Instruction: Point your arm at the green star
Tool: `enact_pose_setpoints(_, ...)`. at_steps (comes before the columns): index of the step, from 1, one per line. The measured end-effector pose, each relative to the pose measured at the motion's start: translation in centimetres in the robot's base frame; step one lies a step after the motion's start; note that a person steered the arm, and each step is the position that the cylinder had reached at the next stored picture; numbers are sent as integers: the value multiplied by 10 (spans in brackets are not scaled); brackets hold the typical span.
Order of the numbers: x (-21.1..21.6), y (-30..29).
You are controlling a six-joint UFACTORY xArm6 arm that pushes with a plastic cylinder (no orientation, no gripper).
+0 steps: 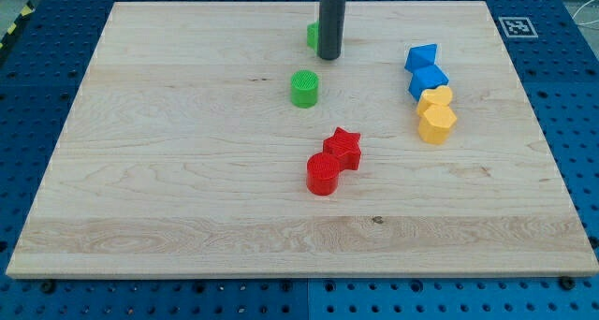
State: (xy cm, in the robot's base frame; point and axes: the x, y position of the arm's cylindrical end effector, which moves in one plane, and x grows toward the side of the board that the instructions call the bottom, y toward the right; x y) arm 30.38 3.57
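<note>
Nearest you, a red cylinder (322, 174) is touching a red star (343, 147), both sitting well below your tip (328, 56) in the view. Your rod has no fingers to open or close; its tip is standing just right of the green star (312, 36), seemingly touching and mostly hiding it. You are likely dealing with a light, rigid, easily sliding block, best nudged at its side.

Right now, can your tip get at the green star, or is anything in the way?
Probably yes. My tip sits right beside the green star, which peeks out from behind the rod on the view's left; whether they touch I cannot tell. Nothing lies between them. The green cylinder stands apart, further toward the view's bottom.
</note>
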Motion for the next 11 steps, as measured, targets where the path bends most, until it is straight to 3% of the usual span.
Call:
enact_pose_setpoints(2,-25,-8)
enact_pose_setpoints(4,-25,-85)
enact_pose_setpoints(6,-99,-64)
enact_pose_setpoints(7,-102,-32)
enact_pose_setpoints(9,-102,-77)
enact_pose_setpoints(11,-92,-79)
